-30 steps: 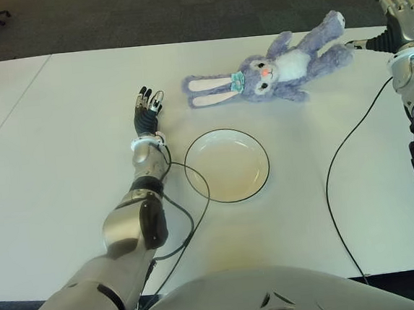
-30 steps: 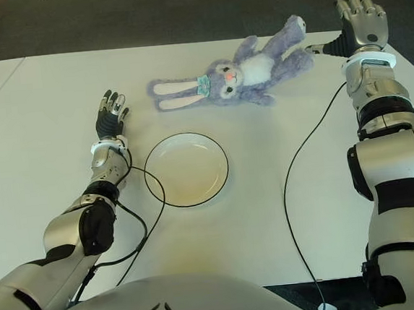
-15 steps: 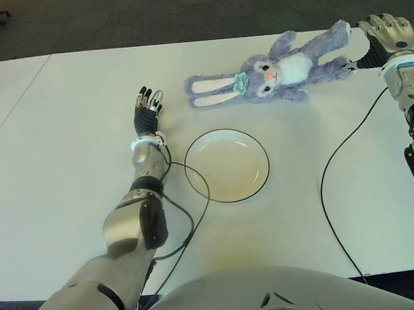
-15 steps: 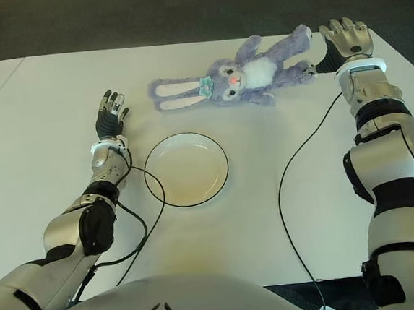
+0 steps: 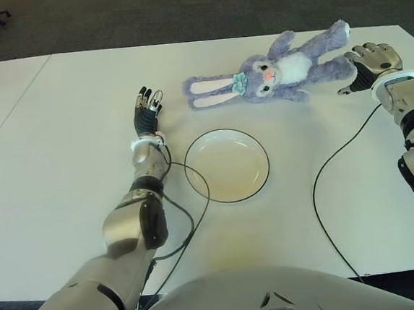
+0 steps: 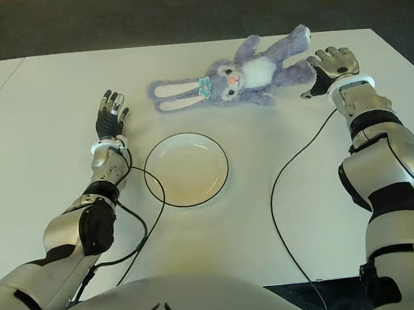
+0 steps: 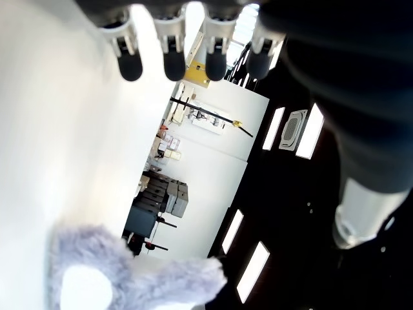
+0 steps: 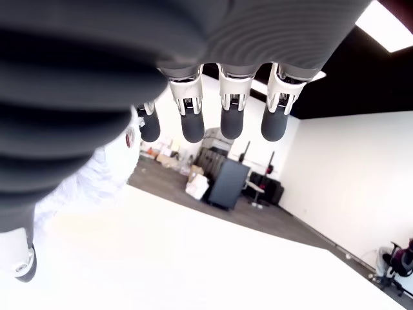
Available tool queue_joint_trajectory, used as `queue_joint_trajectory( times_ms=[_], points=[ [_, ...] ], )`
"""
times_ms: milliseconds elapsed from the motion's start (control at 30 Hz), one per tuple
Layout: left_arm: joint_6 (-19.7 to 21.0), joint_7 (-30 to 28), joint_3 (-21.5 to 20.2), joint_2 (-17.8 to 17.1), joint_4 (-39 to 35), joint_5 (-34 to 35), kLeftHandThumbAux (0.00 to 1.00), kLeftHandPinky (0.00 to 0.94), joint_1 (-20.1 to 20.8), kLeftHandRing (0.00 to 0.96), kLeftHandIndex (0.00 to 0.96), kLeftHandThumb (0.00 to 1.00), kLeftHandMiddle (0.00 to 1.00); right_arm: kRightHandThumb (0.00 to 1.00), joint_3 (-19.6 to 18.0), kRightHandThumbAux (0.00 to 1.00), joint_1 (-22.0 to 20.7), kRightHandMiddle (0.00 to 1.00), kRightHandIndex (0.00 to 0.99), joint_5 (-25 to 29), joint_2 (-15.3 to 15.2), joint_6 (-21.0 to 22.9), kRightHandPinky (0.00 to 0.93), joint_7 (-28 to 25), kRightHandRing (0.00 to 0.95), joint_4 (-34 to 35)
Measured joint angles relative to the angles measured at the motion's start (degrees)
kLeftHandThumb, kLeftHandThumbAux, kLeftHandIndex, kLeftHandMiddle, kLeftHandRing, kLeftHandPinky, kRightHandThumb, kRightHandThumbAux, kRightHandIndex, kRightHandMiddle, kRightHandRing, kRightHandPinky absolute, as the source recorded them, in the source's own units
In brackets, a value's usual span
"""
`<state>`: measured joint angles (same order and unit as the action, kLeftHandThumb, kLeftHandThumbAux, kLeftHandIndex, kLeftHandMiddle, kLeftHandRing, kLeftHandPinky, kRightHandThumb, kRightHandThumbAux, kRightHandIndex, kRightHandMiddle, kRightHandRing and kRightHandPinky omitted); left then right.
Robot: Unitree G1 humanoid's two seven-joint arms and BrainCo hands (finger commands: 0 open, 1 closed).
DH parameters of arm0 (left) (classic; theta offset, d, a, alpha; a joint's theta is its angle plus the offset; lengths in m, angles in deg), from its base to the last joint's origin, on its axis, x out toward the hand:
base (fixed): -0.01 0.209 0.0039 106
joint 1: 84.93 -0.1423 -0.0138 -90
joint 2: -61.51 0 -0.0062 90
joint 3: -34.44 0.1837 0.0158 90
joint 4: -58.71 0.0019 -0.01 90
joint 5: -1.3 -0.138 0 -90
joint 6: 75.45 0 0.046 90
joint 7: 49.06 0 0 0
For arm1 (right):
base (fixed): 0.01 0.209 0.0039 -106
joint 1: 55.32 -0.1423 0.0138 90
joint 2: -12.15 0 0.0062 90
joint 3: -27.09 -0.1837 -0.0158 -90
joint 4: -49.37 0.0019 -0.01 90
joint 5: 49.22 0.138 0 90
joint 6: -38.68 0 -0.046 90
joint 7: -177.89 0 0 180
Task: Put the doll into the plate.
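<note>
The doll (image 5: 276, 73), a purple plush rabbit, lies flat on the white table (image 5: 64, 175) in the upper middle of the eye views, ears stretched toward frame left and legs toward the upper right. The plate (image 5: 227, 165) sits empty at frame centre, below the doll and apart from it.

The right hand (image 6: 332, 66) shows at the upper right, just beside the doll's lower leg; the eye views do not settle whether the two touch. Its fingers are spread and hold nothing. The right wrist view adds what the eye views cannot: four straight fingertips (image 8: 232, 113) seen from behind, with pale fur of the doll at the frame's left edge and the room beyond.

The left hand (image 5: 146, 114) shows left of the plate and left of the doll's ears, fingers straight, empty. Its wrist view shows four extended fingertips (image 7: 174, 55) along the top and a fur ear tip at the bottom. A black cable (image 5: 324, 188) curves across the table right of the plate.
</note>
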<state>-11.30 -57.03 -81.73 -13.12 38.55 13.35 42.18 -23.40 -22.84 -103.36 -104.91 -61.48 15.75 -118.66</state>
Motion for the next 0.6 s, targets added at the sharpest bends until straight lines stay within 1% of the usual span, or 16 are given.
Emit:
queue_joint_trajectory(
  times_ms=[167, 300, 433, 600],
  points=[
    [0.0, 0.0, 0.0, 0.0, 0.0, -0.01, 0.656, 0.021, 0.0, 0.0, 0.0, 0.0, 0.0, 0.149, 0.87, 0.551, 0.0, 0.0, 0.0, -0.1, 0.33, 0.0, 0.0, -0.54, 0.0, -0.09],
    [0.0, 0.0, 0.0, 0.0, 0.0, -0.01, 0.659, 0.007, 0.0, 0.0, 0.0, 0.0, 0.0, 0.159, 2.13, 0.56, 0.0, 0.0, 0.0, -0.63, 0.68, 0.0, 0.0, -0.73, 0.0, -0.16],
    [0.0, 0.0, 0.01, 0.0, 0.0, -0.01, 0.66, 0.018, 0.0, 0.0, 0.0, 0.0, 0.0, 0.172, 2.97, 0.564, 0.0, 0.0, 0.0, -1.03, 1.08, 0.0, 0.0, -0.79, 0.0, -0.19],
    [0.0, 0.0, 0.0, 0.0, 0.0, -0.01, 0.634, 0.0, 0.0, 0.0, 0.0, 0.0, 0.0, 0.185, 3.77, 0.57, -0.02, 0.0, 0.0, -1.34, 1.35, 0.0, 0.0, -0.84, 0.0, -0.18]
  ],
)
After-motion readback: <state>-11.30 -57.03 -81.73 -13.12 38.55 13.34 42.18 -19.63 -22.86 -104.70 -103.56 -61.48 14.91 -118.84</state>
